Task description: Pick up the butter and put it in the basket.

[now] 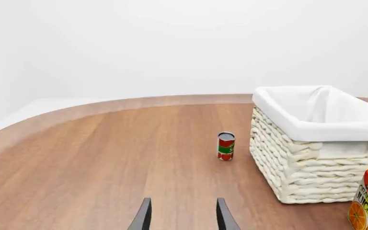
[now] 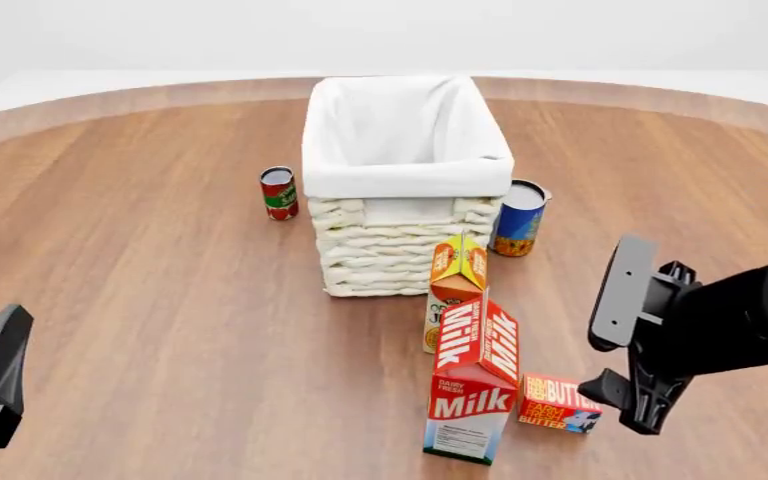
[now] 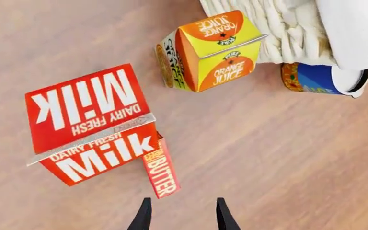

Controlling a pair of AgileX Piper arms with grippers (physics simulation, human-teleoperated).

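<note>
A wooden surface (image 2: 131,250) holds a white basket (image 2: 404,170). In front of the basket stand an orange juice carton (image 2: 458,275) and a milk carton (image 2: 475,385). The butter (image 2: 558,403) lies flat, beside the milk carton's right side. The right pincer (image 2: 631,345) hangs open just above the butter, holding nothing. A good grasp probably means closing across the butter's narrow width without nudging the milk carton. The right wrist view shows the butter (image 3: 160,172) just ahead of the fingertips (image 3: 144,215). The left wrist view shows the left pincer (image 1: 182,215) open, and a small can (image 1: 226,146) beside the basket.
</note>
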